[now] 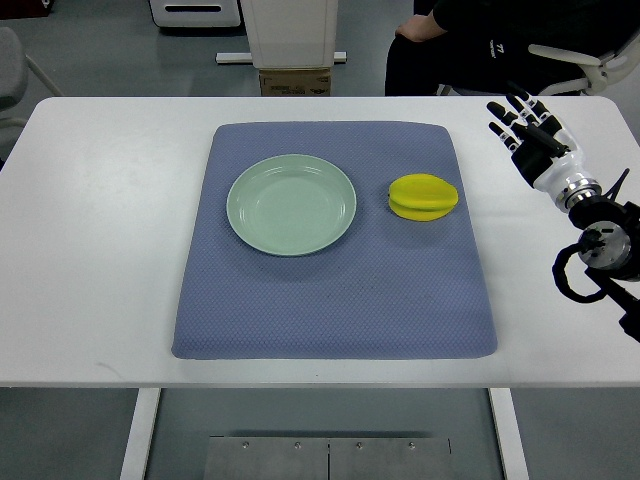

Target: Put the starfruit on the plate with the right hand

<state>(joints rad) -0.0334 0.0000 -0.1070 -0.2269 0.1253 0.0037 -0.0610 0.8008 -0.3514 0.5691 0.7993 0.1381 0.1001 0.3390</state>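
Starfruit (424,196): yellow, ridged, lying on its side on the blue mat, just right of the plate and apart from it; its far-side ridges cannot be made out.
Plate (291,204): round, pale green, flat on the mat's upper left-centre, holding nothing.

Robot's right hand (528,135) at upper right of frame, fingers (505,112) spread and extended toward top left, holding nothing; white wrist and black cabled forearm run down to right edge. Left arm out of shot.
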